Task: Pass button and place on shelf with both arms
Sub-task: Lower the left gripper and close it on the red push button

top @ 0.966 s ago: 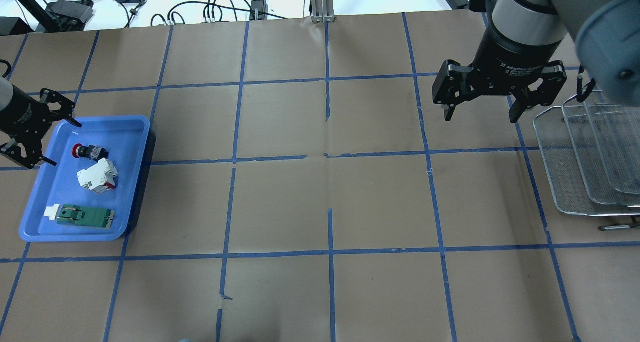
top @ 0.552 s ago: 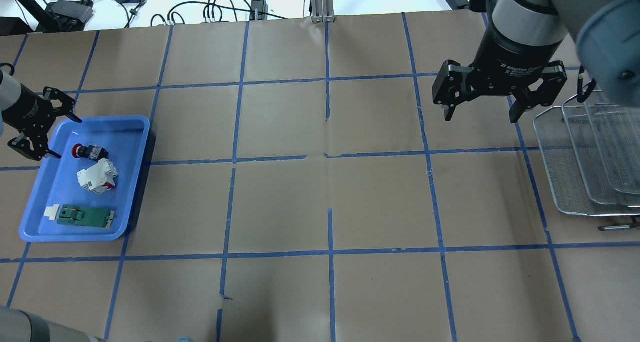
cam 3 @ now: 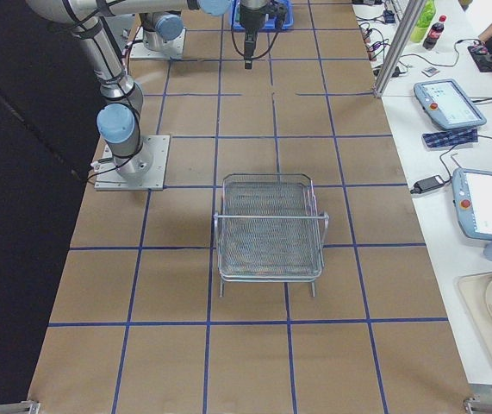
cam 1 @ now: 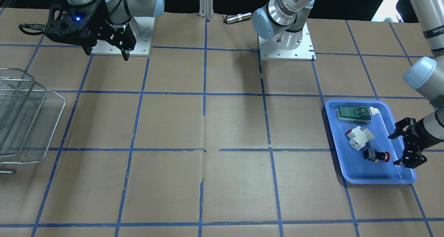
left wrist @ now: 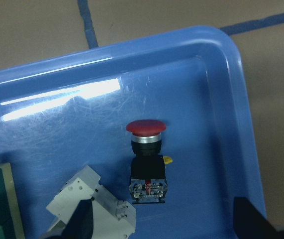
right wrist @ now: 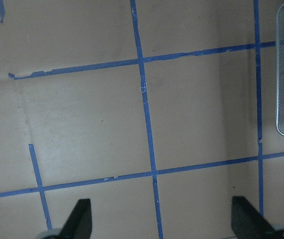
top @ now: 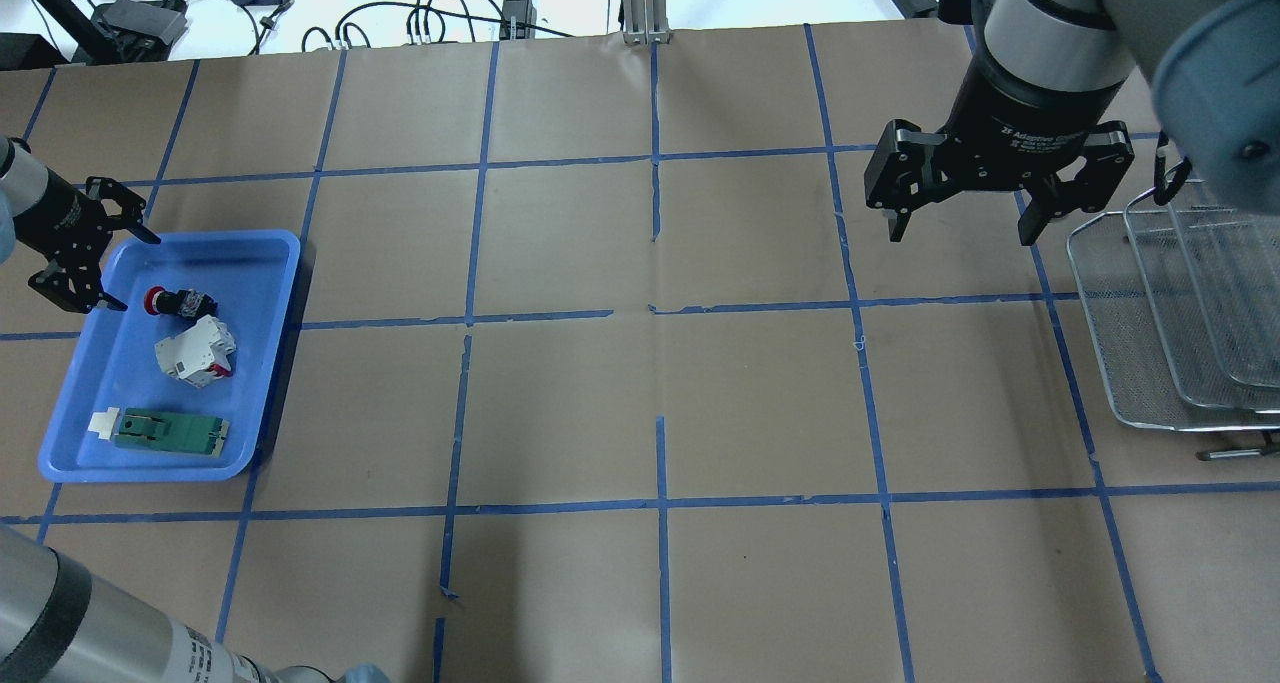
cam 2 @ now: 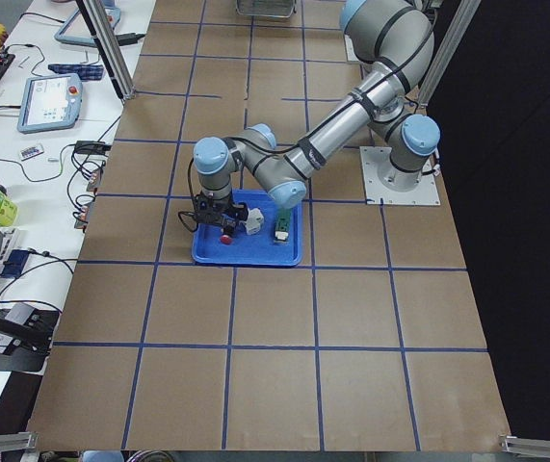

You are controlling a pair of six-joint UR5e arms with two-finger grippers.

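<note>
The button (top: 178, 302), black with a red cap, lies on its side at the far end of the blue tray (top: 285, 293). It also shows in the front view (cam 1: 376, 156) and the left wrist view (left wrist: 146, 159). My left gripper (top: 135, 272) is open over the tray's outer edge, beside the button's red cap and not touching it; it also shows in the front view (cam 1: 393, 150). My right gripper (top: 962, 236) is open and empty, high above the table next to the wire shelf (top: 1130, 363).
A white block with a red tab (top: 195, 353) and a flat green part (top: 165, 430) lie in the same tray, close in front of the button. The shelf (cam 1: 31, 126) stands at the table's right end. Brown paper with a blue tape grid covers the table.
My left gripper has drawn in over the tray's edge and looks smaller, lower toward the button. Its arm now shows at the lower left. The right arm has not moved.
</note>
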